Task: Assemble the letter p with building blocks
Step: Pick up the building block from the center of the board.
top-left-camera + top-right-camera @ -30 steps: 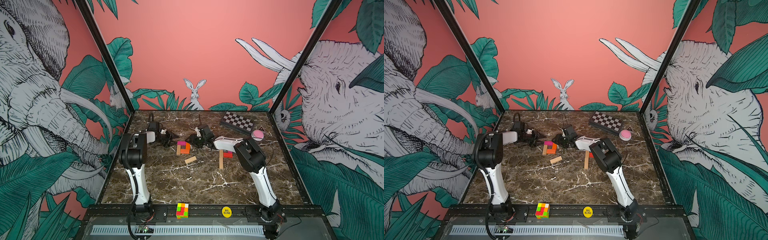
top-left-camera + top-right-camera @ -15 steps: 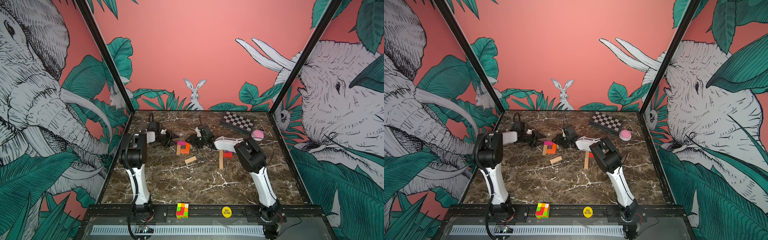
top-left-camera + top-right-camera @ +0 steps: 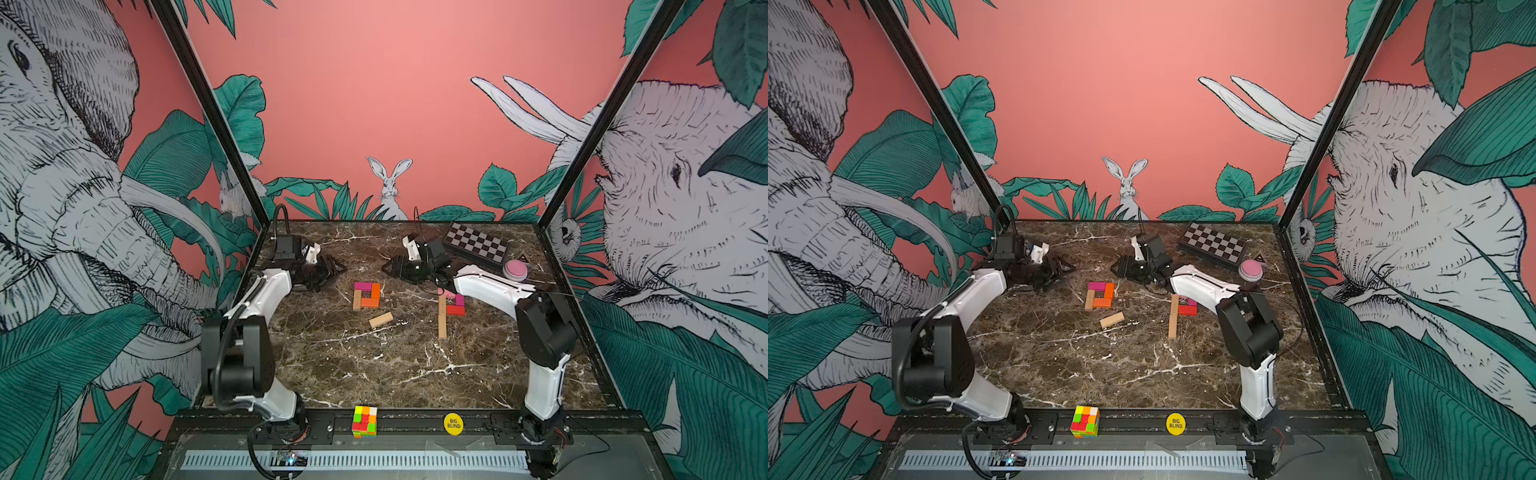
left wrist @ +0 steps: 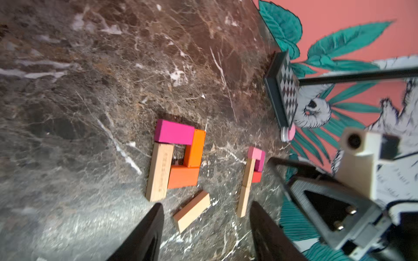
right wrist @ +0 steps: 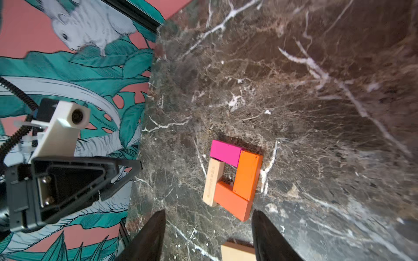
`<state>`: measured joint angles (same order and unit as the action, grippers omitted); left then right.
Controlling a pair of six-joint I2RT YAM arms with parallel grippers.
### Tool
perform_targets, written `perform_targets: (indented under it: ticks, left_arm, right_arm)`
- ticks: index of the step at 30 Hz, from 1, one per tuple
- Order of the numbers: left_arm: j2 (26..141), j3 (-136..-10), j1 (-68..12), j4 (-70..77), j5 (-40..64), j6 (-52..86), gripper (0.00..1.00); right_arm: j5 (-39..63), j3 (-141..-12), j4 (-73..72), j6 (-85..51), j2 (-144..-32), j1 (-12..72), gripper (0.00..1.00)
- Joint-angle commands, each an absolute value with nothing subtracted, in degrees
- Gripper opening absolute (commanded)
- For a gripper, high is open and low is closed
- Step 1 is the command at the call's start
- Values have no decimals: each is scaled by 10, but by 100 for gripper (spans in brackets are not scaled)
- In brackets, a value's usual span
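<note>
Little has shifted since the earlier frames; the building blocks (image 3: 375, 291) lie where they were. The left arm (image 3: 270, 291) reaches, raised, toward the far middle of the surface (image 3: 374, 374), elbow bent, left jaws wide and empty. Near them sits a four-block square (image 3: 363, 286), then a loose tan block (image 3: 381, 320), then a tan-stemmed P (image 3: 442, 318). The right arm (image 3: 490, 286) mirrors it, right jaws wide, empty.

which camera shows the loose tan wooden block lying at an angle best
The left wrist view: the loose tan wooden block is whole, large and unobstructed. In both top views the block is whole but small. The right wrist view catches only one end, cut off at the picture's edge.
</note>
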<state>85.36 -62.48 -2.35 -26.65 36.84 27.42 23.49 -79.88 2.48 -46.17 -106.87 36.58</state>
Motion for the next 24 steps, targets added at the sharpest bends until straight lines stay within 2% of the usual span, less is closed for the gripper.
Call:
perform_targets:
  ticks: [1,5,11,19,24]
  left_arm:
    - [803,-603,-92,-344,307,136,63]
    - [808,-606,-175,-377,279,59,64]
    - [888,-638,-278,-409,194,-15,65]
    - [964,-637,-359,-375,78,-60,67]
    - [968,-622,-366,-332,27,-63,70]
  right_arm:
    - [216,-766,79,-399,-1015,356,66]
    - [226,-709,92,-383,-952,335,72]
    - [232,-637,109,-356,-851,313,91]
    - [228,-563,130,-352,-754,287,93]
    - [237,-541,114,-368,-733,283,94]
